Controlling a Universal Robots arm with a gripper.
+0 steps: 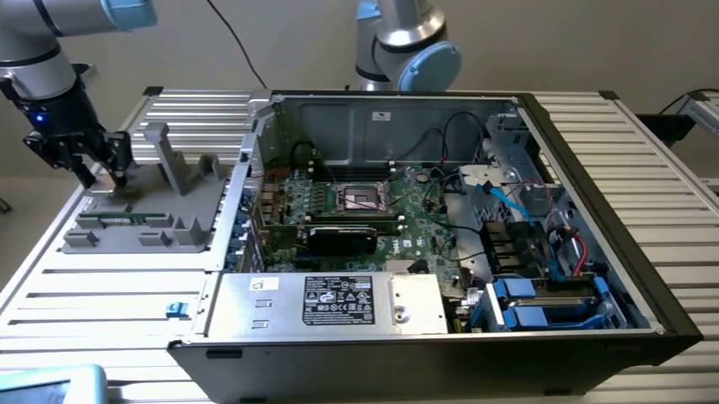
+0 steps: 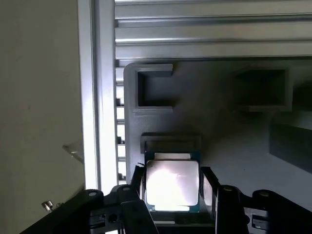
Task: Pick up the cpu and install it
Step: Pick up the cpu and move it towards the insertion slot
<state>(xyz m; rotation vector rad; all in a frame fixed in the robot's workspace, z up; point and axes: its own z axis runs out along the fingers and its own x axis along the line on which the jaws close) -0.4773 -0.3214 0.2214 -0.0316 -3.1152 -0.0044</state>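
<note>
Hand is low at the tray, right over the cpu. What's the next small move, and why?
Probably lift the cpu clear of the tray. The wrist view shows the chip held in the gripper at the grey tray, centred between the closed jaws, which grip two opposite edges. It looks lined up and held, so lifting seems the sensible step.

The cpu [image 2: 171, 187] is gleaming glossy metal, my gripper [image 2: 174, 177] is looking matt black, the tray [image 2: 219, 122] smooth grey plastic.
</note>
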